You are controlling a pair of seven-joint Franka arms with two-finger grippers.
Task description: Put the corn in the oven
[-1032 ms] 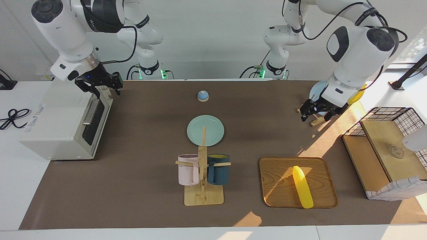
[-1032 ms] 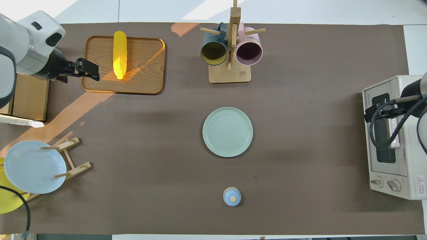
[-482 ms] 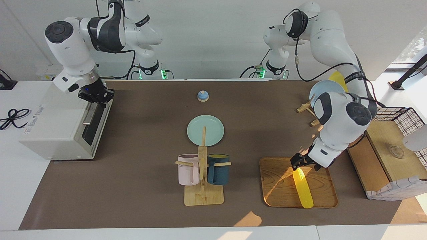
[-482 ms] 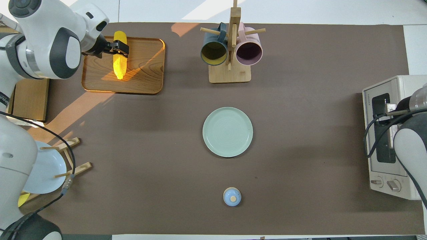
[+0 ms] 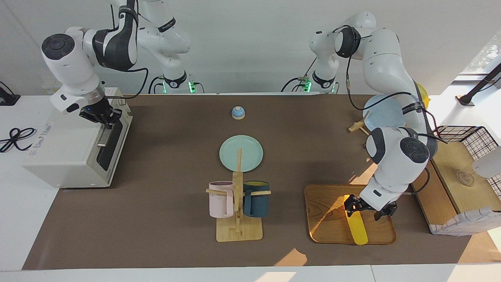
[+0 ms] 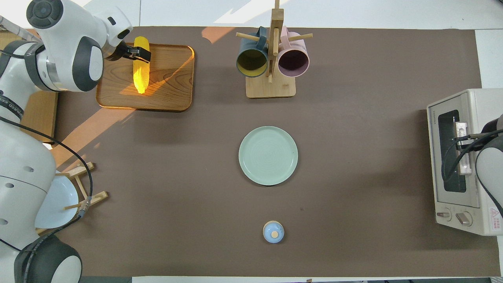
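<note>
Both arms at work, corn and oven.
Left gripper [image 5: 362, 208] straddles the bright yellow plastic corn cob [image 5: 357, 227] on the wooden tray [image 5: 327, 215], fingers spread wide; right gripper [image 5: 105, 117], closed tight, sits at the boxy white toaster oven's [image 5: 66, 156] handle.

Both Franka arms are built of glossy white rounded shells with dark grey oval panels and round dark caps at the joints, and black bands with white lettering ring some links. Black cables run loosely along the outside of each arm down toward its wrist, and each base carries a black collar with a green light glowing beside it. The left gripper [image 5: 366, 209] and the right gripper [image 5: 102, 116] are black, each fixed under a silvery metal ring.
</note>
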